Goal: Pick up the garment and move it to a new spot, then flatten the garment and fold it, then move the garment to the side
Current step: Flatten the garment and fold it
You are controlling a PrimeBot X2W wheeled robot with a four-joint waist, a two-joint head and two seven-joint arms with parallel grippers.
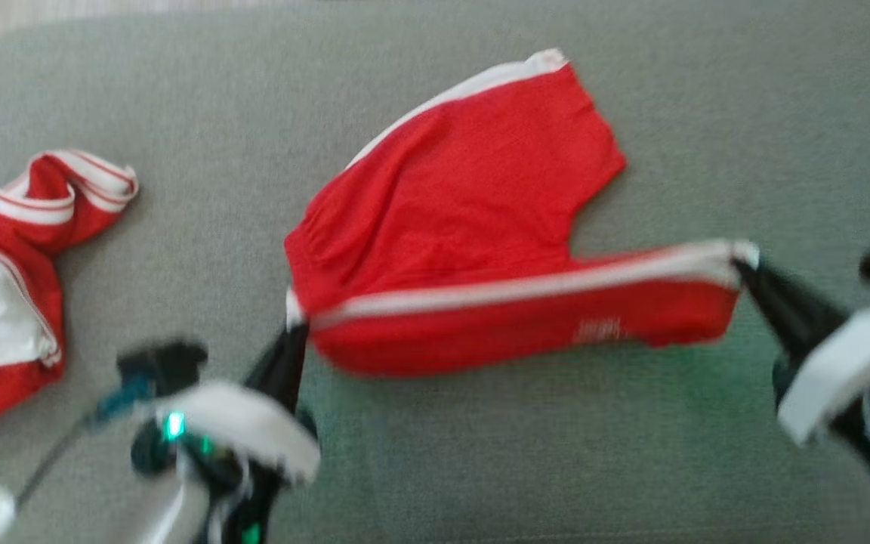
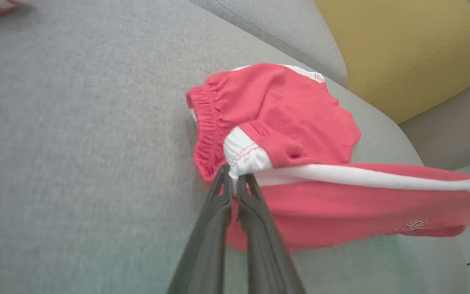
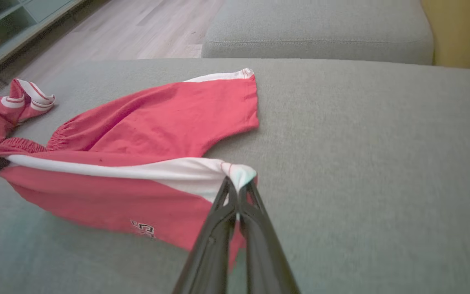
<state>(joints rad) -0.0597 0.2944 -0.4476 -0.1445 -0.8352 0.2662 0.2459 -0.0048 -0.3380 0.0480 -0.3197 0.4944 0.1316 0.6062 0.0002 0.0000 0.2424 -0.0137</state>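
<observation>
The garment [image 1: 473, 219] is a pair of red shorts with a white side stripe, lying partly on the grey sofa cushion [image 1: 707, 106]. My left gripper [image 1: 295, 326] is shut on the white waistband corner [image 2: 239, 157]. My right gripper [image 1: 741, 264] is shut on the white hem corner of the near leg [image 3: 239, 175]. The near leg hangs stretched between both grippers, lifted off the cushion, with a small white logo [image 3: 143, 228] on it. The far leg [image 3: 202, 106] rests flat on the cushion.
A second red and white garment [image 1: 12, 257] lies crumpled at the left edge of the cushion. A yellow pillow [image 2: 402, 49] and a grey back cushion [image 3: 320, 28] sit behind. Wooden floor [image 3: 137, 28] lies beyond the sofa.
</observation>
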